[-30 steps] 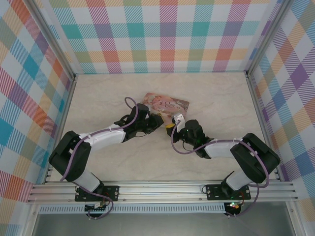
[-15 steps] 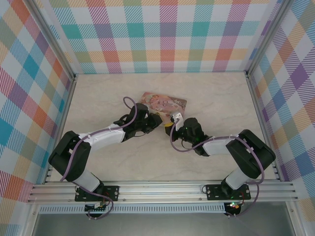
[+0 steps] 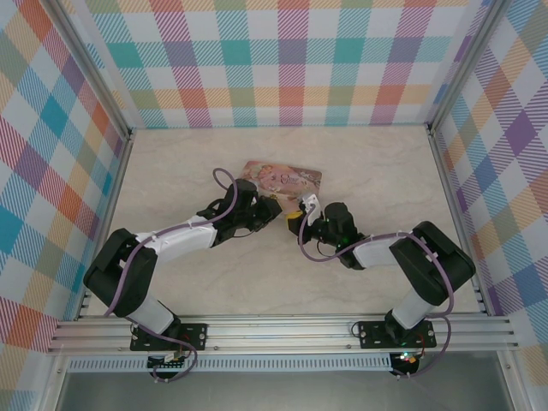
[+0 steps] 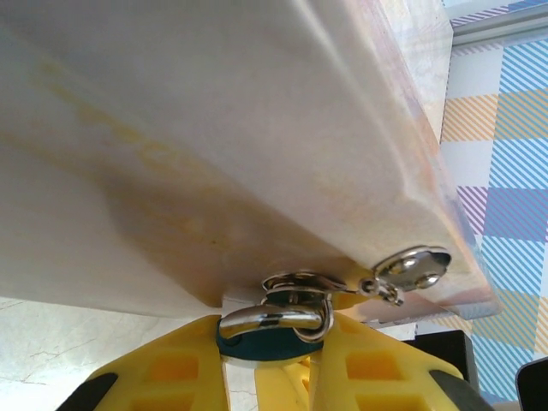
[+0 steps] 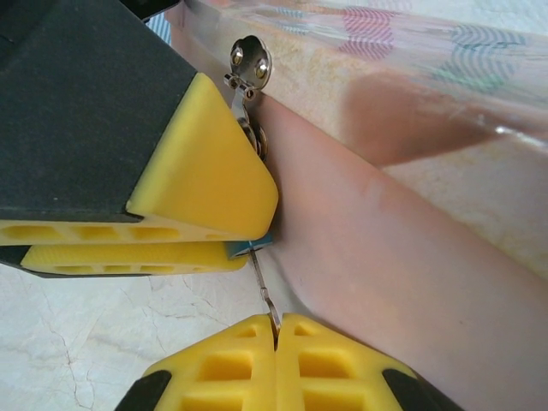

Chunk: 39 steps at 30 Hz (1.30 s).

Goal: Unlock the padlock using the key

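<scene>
Your padlock (image 4: 257, 349) is a small teal oval body with a polished silver shackle (image 4: 276, 318). It sits clamped between the ribbed yellow pads (image 4: 163, 372) of the left end effector (image 4: 272, 355), whose jaws are drawn in narrow around it. Just above those pads, the shackle passes through a chrome ring on the hasp (image 4: 413, 267).

The key (image 5: 262, 287) is a thin, flat strip of grey metal. The right end effector (image 5: 276, 330) is fully closed on its lower end, and its tip reaches the teal edge just ahead. You cannot tell whether it is seated in the keyhole.

Directly beyond both end effectors lies the tin (image 3: 282, 178), a glossy pink rectangle with rounded edges and its lid down, so its contents are hidden. Under everything is a cream marbled bench (image 3: 377, 180), enclosed by pastel plaid walls (image 3: 291, 60).
</scene>
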Available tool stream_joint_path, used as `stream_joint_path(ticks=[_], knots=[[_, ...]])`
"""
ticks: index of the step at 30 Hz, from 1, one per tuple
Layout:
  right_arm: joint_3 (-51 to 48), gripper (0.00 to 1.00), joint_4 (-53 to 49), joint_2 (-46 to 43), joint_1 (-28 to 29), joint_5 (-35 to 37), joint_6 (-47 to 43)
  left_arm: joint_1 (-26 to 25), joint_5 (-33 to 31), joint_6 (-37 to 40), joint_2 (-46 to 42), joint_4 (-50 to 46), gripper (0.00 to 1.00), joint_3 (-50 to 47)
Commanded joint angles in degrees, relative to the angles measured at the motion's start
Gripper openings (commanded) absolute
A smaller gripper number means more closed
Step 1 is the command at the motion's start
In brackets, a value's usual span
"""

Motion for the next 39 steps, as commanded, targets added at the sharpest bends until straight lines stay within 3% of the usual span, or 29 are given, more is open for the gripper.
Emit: stream_joint_path(ticks=[1, 19, 39], knots=[[2.73, 0.02, 6.94, 2.01, -1.40, -1.28, -1.11, -1.72, 9.09, 0.06, -3.40, 0.57, 0.11, 2.64], [5.12, 0.02, 10.95, 6.75, -3.01, -11.11, 2.85, -1.66, 9.57, -0.34, -3.13, 1.11, 0.11, 3.10], [6.61, 0.02, 8.69, 3.91, -1.69, -9.83, 7.76, -1.99, 9.43, -0.14, 2.12, 3.66, 0.12, 1.15]])
